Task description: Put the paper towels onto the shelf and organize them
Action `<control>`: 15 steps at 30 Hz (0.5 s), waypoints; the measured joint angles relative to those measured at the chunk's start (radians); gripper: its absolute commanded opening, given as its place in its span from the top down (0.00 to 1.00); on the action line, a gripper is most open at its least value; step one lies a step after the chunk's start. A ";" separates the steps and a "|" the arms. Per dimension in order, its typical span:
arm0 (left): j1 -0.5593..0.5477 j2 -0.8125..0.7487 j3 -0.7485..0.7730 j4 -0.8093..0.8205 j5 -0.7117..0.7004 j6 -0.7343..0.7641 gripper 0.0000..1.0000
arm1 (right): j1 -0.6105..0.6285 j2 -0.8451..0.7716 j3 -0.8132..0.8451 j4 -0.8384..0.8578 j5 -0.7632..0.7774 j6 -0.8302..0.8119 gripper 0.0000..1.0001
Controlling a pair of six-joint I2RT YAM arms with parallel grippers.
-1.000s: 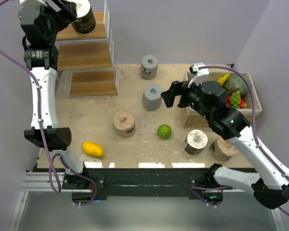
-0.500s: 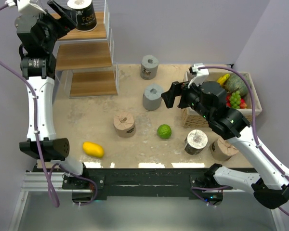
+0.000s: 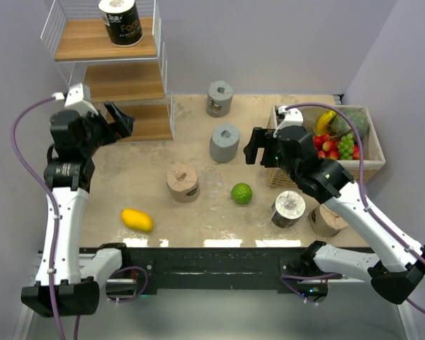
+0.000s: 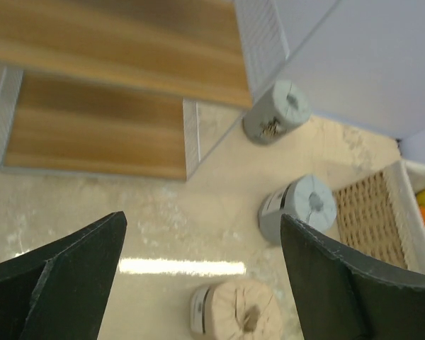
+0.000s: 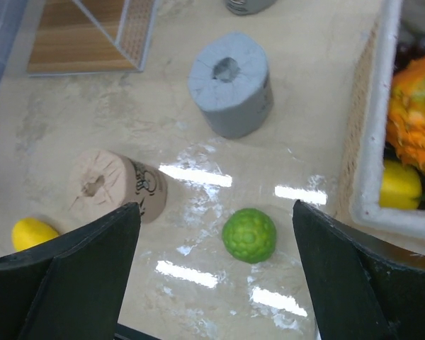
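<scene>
Black-wrapped roll (image 3: 120, 21) sits on the top board of the shelf (image 3: 127, 81), on end, long axis vertical, hole up. The other five stand on the bench (image 3: 198, 219), also holes up: far grey roll (image 3: 219, 98), near grey roll (image 3: 225, 142), middle tan roll (image 3: 183, 182), right tan roll (image 3: 327, 219), second black roll (image 3: 288, 208). My left pincer (image 3: 122, 119) is spread and empty by the bottom board. My right pincer (image 3: 251, 145) is spread and empty beside the near grey roll.

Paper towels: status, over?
Left gripper open, empty; right gripper open, empty. Black roll on shelf top tier. Grey roll nearest right gripper. Green fruit loose nearby.
</scene>
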 measured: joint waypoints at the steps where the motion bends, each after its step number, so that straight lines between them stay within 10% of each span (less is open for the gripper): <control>1: -0.002 -0.033 -0.054 -0.002 -0.001 0.002 0.04 | 0.000 0.007 0.000 -0.028 0.030 0.039 0.12; 15: -0.003 -0.142 -0.530 0.074 0.111 0.007 0.00 | 0.000 0.023 -0.117 -0.404 0.227 0.474 0.21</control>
